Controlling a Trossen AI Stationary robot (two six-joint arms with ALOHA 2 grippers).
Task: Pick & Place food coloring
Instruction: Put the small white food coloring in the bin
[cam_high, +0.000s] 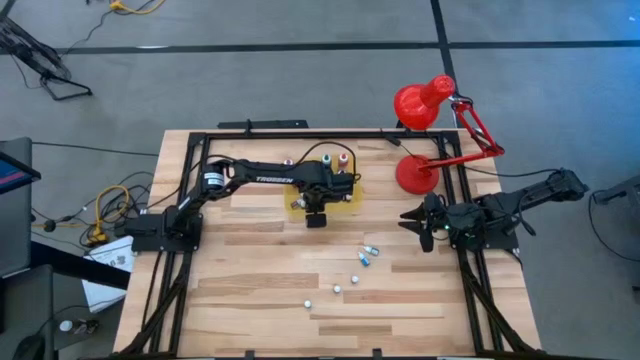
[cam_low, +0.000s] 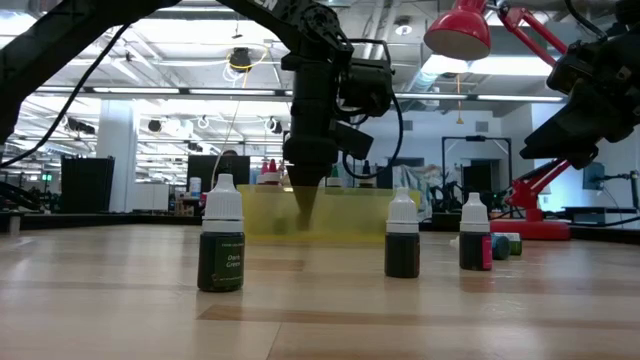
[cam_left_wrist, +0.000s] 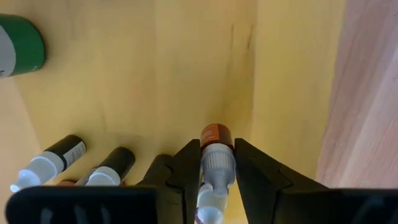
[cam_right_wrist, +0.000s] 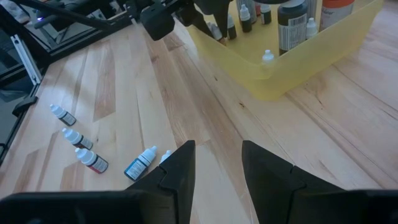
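1. High view: I see the left arm reaching across the table (cam_high: 250, 300), its left pincer (cam_high: 316, 219) over the yellow tray (cam_high: 352, 203) near the far edge. The right pincer (cam_high: 417, 222) waits at the right side, beside the red lamp (cam_high: 422, 135). Several food coloring bottles (cam_high: 367, 255) lie scattered on the bare wood nearer the front.

2. Low view: the left pincer (cam_low: 305, 205) hangs down into the yellow tray (cam_low: 350, 215). Three bottles stand upright in front: a dark green bottle (cam_low: 221, 240), a second dark bottle (cam_low: 402, 238) and a reddish bottle (cam_low: 474, 236).

3. Left wrist view: the fingers (cam_left_wrist: 186, 171) stand on either side of an orange-brown bottle (cam_left_wrist: 216, 155) standing on the tray floor; they look close against its neck, but I cannot tell whether they grip it. More bottles (cam_left_wrist: 56, 160) stand alongside.

4. Right wrist view: the right pincer (cam_right_wrist: 217, 158) hovers with fingers apart, holding nothing. Loose bottles (cam_right_wrist: 78, 142) lie on the wood beyond it; the tray (cam_right_wrist: 273, 74) holds more.
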